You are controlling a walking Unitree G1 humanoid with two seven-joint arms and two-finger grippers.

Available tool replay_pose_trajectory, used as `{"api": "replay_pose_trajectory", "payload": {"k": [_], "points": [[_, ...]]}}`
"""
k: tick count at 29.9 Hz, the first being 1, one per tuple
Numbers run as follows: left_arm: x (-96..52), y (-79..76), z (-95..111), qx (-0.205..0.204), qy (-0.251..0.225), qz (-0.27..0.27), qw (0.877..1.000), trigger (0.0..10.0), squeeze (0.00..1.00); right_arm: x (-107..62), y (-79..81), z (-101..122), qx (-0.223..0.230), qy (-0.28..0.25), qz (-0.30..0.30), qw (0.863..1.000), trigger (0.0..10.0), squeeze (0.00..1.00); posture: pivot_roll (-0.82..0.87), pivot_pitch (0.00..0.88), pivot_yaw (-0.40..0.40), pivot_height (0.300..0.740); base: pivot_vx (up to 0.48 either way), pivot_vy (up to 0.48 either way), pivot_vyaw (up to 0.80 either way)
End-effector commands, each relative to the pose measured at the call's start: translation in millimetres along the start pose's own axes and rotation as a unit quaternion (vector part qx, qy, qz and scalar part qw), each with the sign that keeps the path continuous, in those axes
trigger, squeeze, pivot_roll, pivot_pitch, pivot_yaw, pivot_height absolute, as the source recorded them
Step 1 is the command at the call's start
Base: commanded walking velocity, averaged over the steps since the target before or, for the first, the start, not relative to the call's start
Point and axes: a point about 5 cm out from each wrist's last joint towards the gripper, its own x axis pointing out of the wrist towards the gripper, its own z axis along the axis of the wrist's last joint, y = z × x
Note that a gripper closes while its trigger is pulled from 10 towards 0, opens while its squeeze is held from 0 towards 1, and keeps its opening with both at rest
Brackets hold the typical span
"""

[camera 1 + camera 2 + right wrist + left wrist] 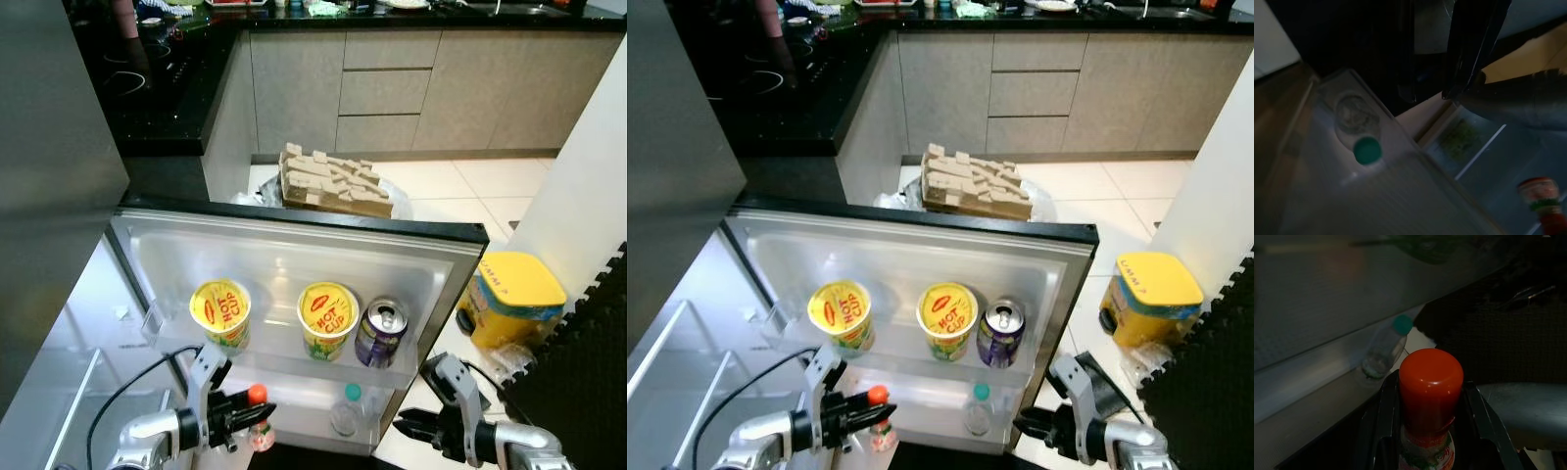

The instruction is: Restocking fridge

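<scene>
The fridge door shelf [294, 364] was translucent smooth plastic. The can [380, 333] was glossy metal. The sauce bottle [1430, 401] had a glossy red plastic cap. The countertop [167, 88] was polished black. The floor mat [578, 372] was matt, textured foam.

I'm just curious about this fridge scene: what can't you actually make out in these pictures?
- Red-capped bottle: label dim and cut off by the left wrist view's bottom edge; left hand covers its body.
- Clear bottle: contents unclear behind the door shelf in the eye views.
</scene>
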Motion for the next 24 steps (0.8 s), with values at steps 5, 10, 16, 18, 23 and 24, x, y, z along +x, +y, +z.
{"api": "replay_pose_trajectory", "payload": {"k": [5,10,16,18,23,24], "points": [[-4.4,-3.5,5.6,0.017,0.001,-0.043,0.999,10.0,0.0,-19.0,5.4,3.3,-0.005,0.008,0.087,0.996,10.0,0.0,-0.06,0.0,-0.001,0.74,0.0,0.0,0.0],[-3.9,-5.8,10.4,0.026,-0.003,-0.058,0.998,10.0,0.0,-30.0,6.7,9.3,0.01,0.009,0.123,0.992,10.0,0.0,-0.07,0.0,-0.007,0.74,0.0,0.0,0.0],[-4.3,-14.8,29.4,0.059,-0.025,-0.105,0.992,10.0,0.0,-46.3,3.2,20.1,0.005,0.012,0.13,0.991,10.0,0.0,-0.06,0.0,-0.009,0.74,0.0,0.0,0.0],[-4.8,-17.2,35.4,0.069,-0.031,-0.115,0.991,10.0,0.0,-49.3,2.5,22.9,0.002,0.013,0.13,0.991,10.0,0.0,-0.06,0.0,-0.009,0.74,0.0,0.0,0.0],[-5.2,-24.5,53.4,0.099,-0.044,-0.14,0.984,10.0,0.0,-59.0,0.0,32.1,-0.009,0.012,0.124,0.992,10.0,0.0,-0.06,0.0,-0.011,0.74,0.0,0.0,0.0],[-5.2,-26.6,58.1,0.106,-0.046,-0.146,0.982,10.0,0.0,-62.2,-0.3,36.5,-0.014,0.012,0.122,0.992,10.0,0.0,-0.06,0.0,-0.011,0.74,0.0,0.0,0.0]]}}
